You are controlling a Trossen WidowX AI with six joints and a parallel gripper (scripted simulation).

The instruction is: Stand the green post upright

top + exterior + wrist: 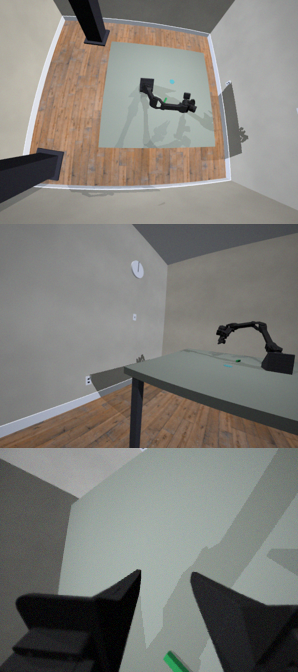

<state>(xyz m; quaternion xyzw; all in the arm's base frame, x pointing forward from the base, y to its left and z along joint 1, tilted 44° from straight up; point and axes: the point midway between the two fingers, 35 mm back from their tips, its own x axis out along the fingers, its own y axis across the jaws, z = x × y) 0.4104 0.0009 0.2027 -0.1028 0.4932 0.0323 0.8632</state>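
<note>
The green post (165, 100) (237, 360) (175, 662) lies flat on the grey table (127, 79) (185, 372), close beside my arm's elbow. The cyan circle (172, 82) (227, 365) is a small flat mark on the table, a short way from the post, with nothing on it. My gripper (194, 106) (220, 342) (165, 575) hangs high above the table, well away from the post, pointing down. Its fingers stand partly apart with nothing between them. In the wrist view the post shows only at the bottom edge.
The arm's black base (147, 83) (278, 362) sits on the table near the circle. Two dark beams (90, 21) (26, 167) rise beside the table over the wood floor. The table's near edge (201, 396) drops off to the floor.
</note>
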